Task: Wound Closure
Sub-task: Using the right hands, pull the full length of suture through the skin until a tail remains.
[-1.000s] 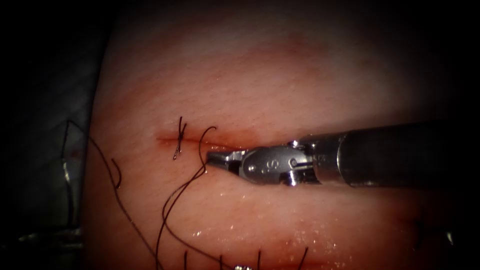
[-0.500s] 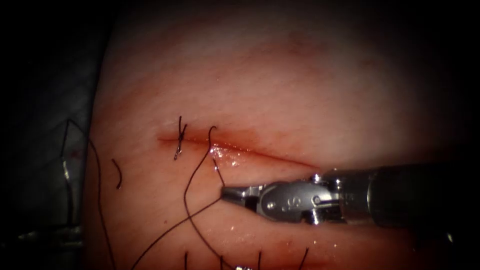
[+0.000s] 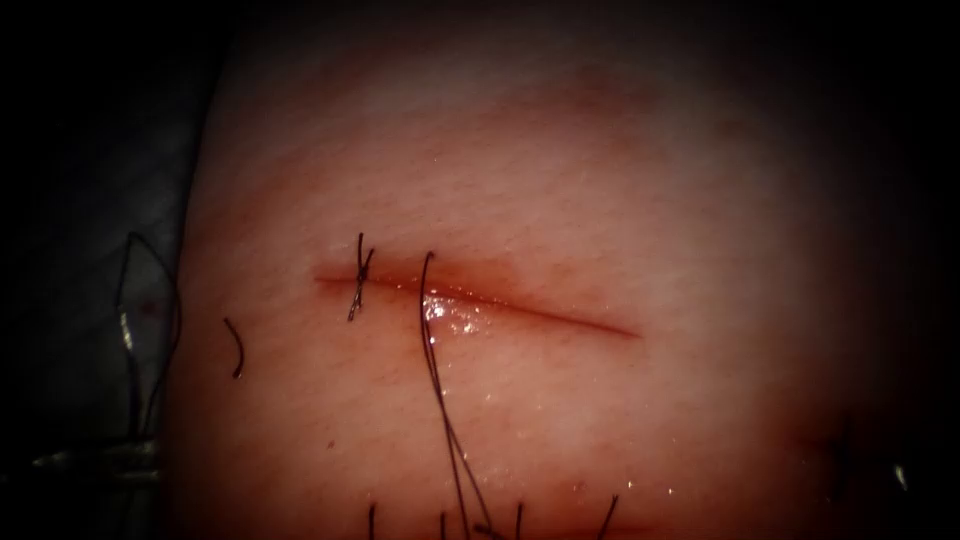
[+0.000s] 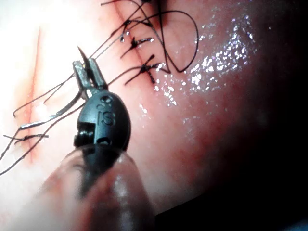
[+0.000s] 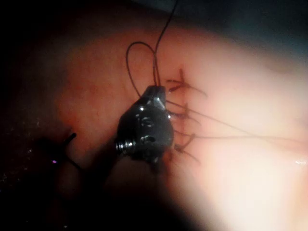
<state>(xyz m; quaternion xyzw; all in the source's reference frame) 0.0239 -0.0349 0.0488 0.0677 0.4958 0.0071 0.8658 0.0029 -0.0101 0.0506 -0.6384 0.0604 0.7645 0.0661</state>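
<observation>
The cut (image 3: 540,315) runs across the tissue (image 3: 600,180), with one tied stitch (image 3: 358,280) near its left end. Just right of that stitch, thread (image 3: 440,400) crosses the cut and runs straight down in two strands. In the left wrist view my left tool (image 4: 86,72) is shut on what looks like the needle (image 4: 48,118). It grips near the pointed end, and the needle is out of the tissue. In the right wrist view my right tool (image 5: 156,91) is shut on the thread (image 5: 155,57).
Wet red fluid (image 3: 450,312) glistens along the cut. A short cut end of thread (image 3: 236,350) lies left of the cut. A row of older stitches (image 3: 518,515) (image 4: 144,67) (image 5: 180,86) sits below the cut. Thread loops (image 3: 150,290) hang over the tissue's dark left edge.
The right tool, shut on the thread, moved down from the cut and left the endoscope view. The slack loops were drawn into straight strands running downward.
</observation>
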